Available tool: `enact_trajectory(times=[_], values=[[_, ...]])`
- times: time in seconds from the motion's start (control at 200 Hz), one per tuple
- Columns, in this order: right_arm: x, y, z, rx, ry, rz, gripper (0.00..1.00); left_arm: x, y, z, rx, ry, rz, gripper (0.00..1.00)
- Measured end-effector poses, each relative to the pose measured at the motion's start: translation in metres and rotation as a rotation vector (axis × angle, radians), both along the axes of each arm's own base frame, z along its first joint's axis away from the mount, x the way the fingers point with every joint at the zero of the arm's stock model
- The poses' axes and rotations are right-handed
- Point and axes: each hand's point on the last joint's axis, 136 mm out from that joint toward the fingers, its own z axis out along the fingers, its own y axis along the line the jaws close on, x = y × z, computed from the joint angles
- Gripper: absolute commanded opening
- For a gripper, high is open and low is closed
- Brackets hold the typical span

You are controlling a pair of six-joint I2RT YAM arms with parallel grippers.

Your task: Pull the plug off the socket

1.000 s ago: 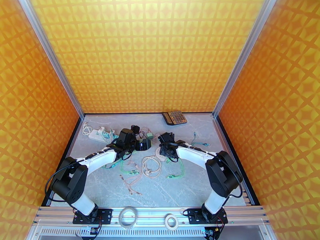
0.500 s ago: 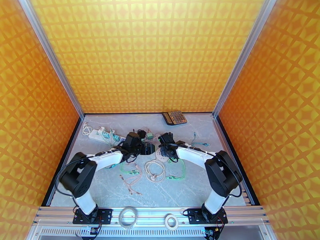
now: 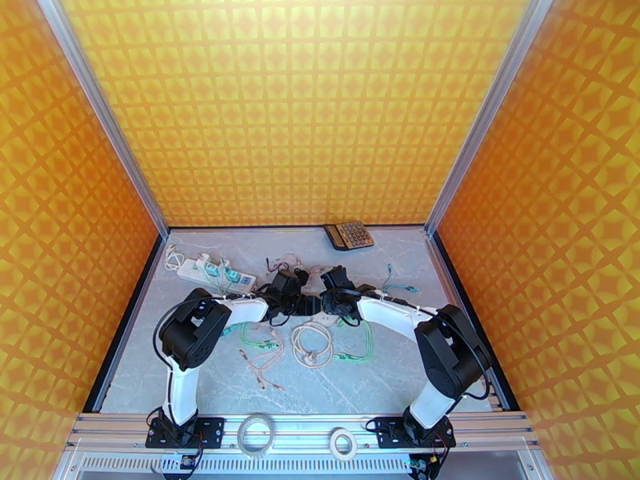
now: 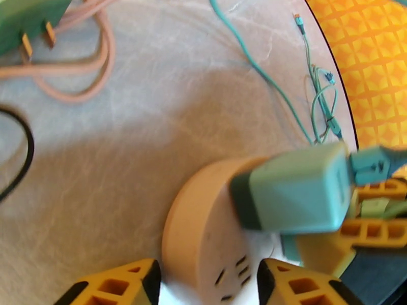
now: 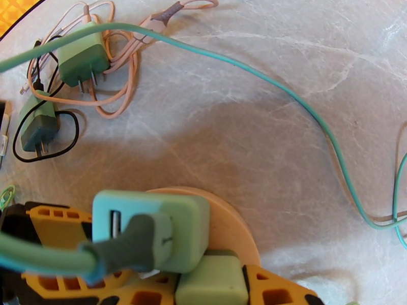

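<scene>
Swung in from 9 o'clock over the last second and narrowed from wide: left gripper (image 4: 208, 283), straddling round socket (image 4: 196, 235) at table centre, contact too blurred to judge. Pinched on green block (image 5: 208, 281) at 6 o'clock of teal plug (image 5: 152, 227): right gripper (image 5: 209, 293). Seated in that socket, cable trailing toward 9 o'clock. Elbows folded, wrists nose to nose. At 12 o'clock, calculator (image 3: 349, 234), keys unreadable.
</scene>
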Motion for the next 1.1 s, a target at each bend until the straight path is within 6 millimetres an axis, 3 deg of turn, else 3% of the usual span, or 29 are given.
enact_trajectory(times=[0.4, 0.71, 1.095], values=[[-0.0004, -0.0030, -0.0008, -0.010, 0.006, 0.000, 0.31, -0.0001, -0.0062, -0.0031, 0.059, -0.025, 0.026, 0.34], [-0.0005, 0.0017, -0.0025, -0.093, 0.022, -0.007, 0.29, 0.0033, -0.0076, -0.0028, 0.088, -0.012, 0.038, 0.32], [0.0003, -0.0005, -0.0014, -0.073, 0.045, -0.014, 0.27, 0.0035, -0.0073, -0.0035, 0.099, 0.008, 0.052, 0.28]])
